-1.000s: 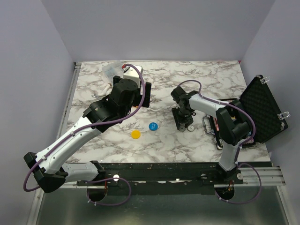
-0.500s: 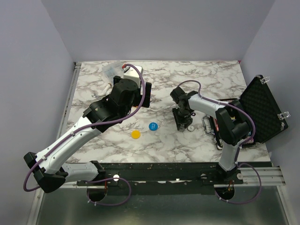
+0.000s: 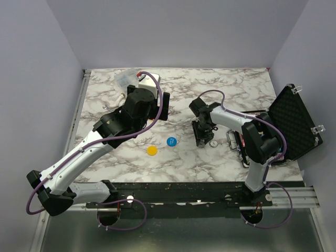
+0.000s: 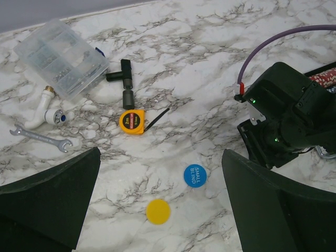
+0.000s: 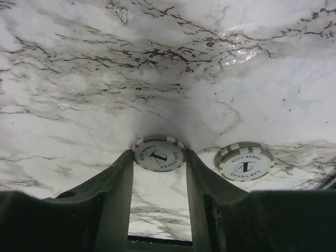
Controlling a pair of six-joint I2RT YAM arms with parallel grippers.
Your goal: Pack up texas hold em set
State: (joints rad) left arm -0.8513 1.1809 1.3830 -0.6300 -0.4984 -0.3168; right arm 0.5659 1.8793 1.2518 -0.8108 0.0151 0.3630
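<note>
While your right gripper (image 5: 158, 160) pinches a white chip (image 5: 158, 152) lying flat on the table (image 5: 157, 63), a second white chip (image 5: 245, 161) sits just beside it. Your left gripper (image 4: 160, 155) is wide open and holds nothing, up over the blue disc (image 4: 195, 175) and yellow disc (image 4: 158, 211). The black case (image 3: 294, 123) stands open on the right.

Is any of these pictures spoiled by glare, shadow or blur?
Right wrist view: glare on the marble table upper right, soft shadow around the white chip in the right hand. Left wrist view: sharp, but the left hand is featureless black. Top view: even, soft light.
</note>
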